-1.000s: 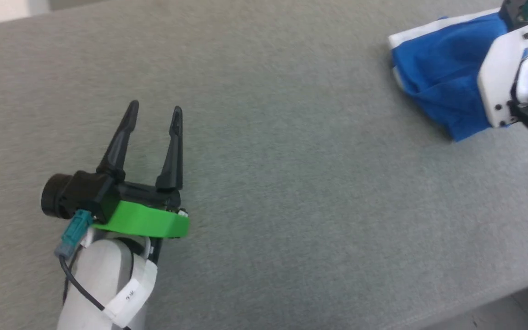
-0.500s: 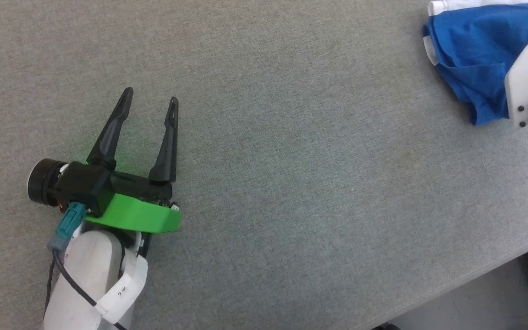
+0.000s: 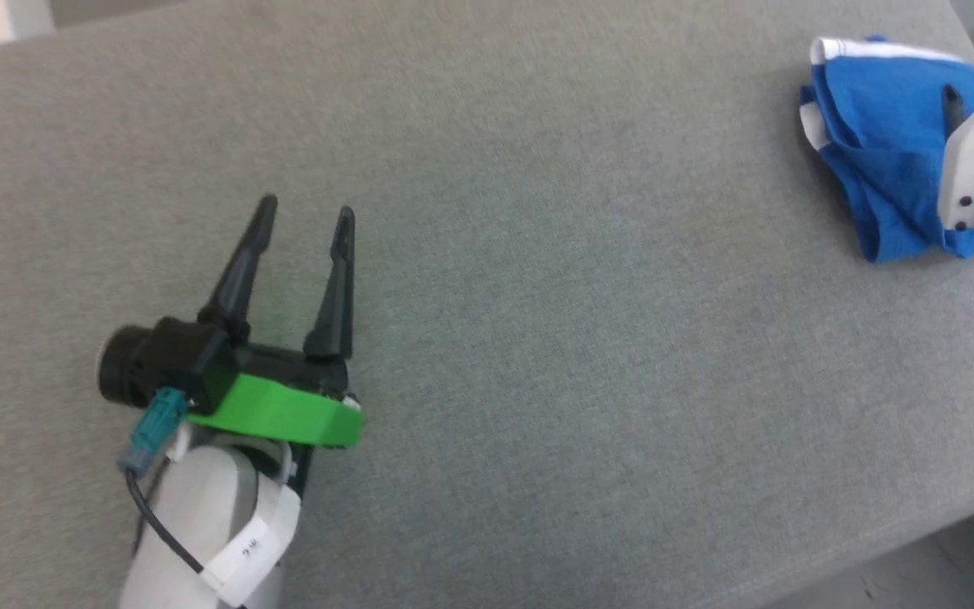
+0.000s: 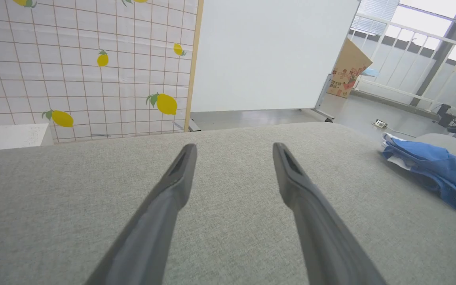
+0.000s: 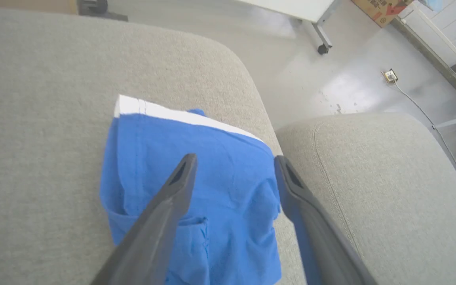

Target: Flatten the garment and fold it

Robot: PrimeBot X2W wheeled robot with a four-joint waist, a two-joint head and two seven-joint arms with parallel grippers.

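The garment (image 3: pixel 880 139) is bright blue shorts with a white stripe along the far edge. It lies in a loosely folded, wrinkled heap at the far right of the grey padded surface (image 3: pixel 580 338). My right gripper (image 5: pixel 234 159) hovers just above the garment (image 5: pixel 160 138), open, with nothing between its fingers. In the head view one of the right gripper's dark fingers (image 3: pixel 951 103) shows over the blue cloth. My left gripper (image 3: pixel 306 208) is open and empty at the lower left, far from the shorts. In the left wrist view the left gripper (image 4: pixel 234 147) points across bare fabric, with the garment (image 4: pixel 434 166) off to the right.
The surface's front edge (image 3: pixel 901 541) runs along the lower right. A second grey cushion (image 5: pixel 370 186) adjoins past a narrow gap right of the garment. Beyond the far edge stand a lemon-patterned screen (image 4: pixel 81 67), a white panel (image 4: pixel 267 55) and a cardboard box (image 4: pixel 348 67).
My right gripper has opened and let go of the garment, which now rests on the surface. The head camera has shifted. The left gripper stays open.
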